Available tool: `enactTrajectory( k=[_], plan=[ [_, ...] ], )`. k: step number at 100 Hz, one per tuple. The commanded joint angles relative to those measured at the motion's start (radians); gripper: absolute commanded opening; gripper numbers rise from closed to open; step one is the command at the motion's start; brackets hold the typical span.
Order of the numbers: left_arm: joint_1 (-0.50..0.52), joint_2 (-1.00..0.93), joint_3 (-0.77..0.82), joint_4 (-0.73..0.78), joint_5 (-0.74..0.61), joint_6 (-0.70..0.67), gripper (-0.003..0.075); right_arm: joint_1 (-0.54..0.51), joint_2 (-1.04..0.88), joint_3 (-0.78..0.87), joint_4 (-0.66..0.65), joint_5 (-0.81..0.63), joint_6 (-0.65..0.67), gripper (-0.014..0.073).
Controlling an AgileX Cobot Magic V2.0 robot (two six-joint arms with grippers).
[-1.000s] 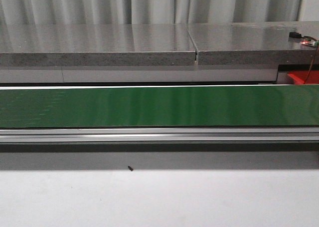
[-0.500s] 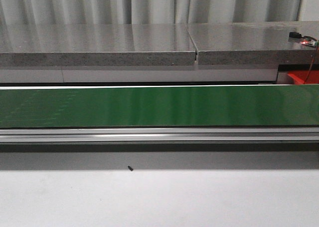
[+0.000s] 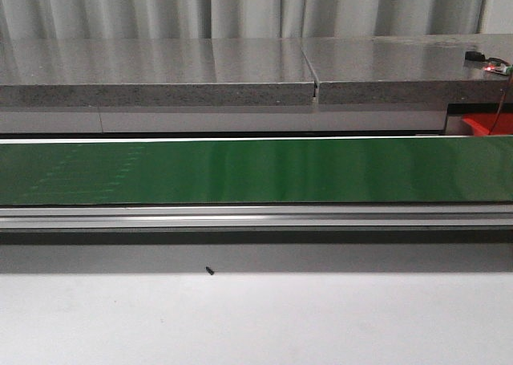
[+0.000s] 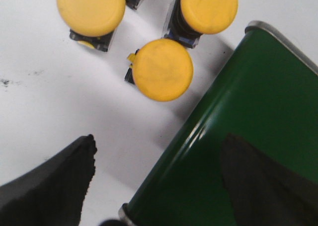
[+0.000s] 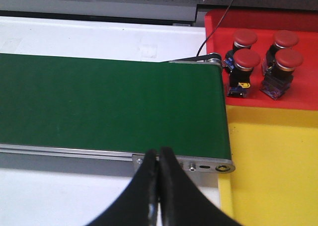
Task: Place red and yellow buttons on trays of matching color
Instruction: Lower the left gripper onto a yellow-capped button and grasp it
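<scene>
In the left wrist view three yellow buttons stand on the white table: one [image 4: 162,69] nearest the belt's end, another [image 4: 91,10] and a third [image 4: 208,8] beyond it. My left gripper [image 4: 158,149] hangs open above the table and the green belt [image 4: 248,131], holding nothing. In the right wrist view several red buttons [image 5: 247,59] sit on the red tray [image 5: 298,22]; the yellow tray [image 5: 273,161] beside it shows bare. My right gripper [image 5: 159,159] is shut and empty over the belt's [image 5: 109,104] near rail. Neither arm appears in the front view.
The green conveyor belt [image 3: 256,171] runs across the front view with an aluminium rail [image 3: 256,216] along its near side. A grey stone counter [image 3: 160,72] lies behind. A corner of the red tray [image 3: 485,124] shows at far right. A small dark speck [image 3: 209,270] lies on the white table.
</scene>
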Motion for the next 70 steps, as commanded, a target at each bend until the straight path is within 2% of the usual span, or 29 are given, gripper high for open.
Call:
enactTrajectory(
  k=[1, 20, 70],
  plan=[
    [0.003, -0.006, -0.059, -0.026, -0.041, -0.043, 0.0514, 0.001, 0.002, -0.023, -0.007, -0.071, -0.004, -0.0067],
    [0.003, 0.064, -0.119, -0.02, -0.058, -0.132, 0.0514, 0.001, 0.002, -0.023, -0.007, -0.071, -0.004, -0.0067],
    [0.003, 0.135, -0.143, -0.02, -0.068, -0.152, 0.0505, 0.001, 0.002, -0.023, -0.007, -0.071, -0.004, -0.0067]
  ],
)
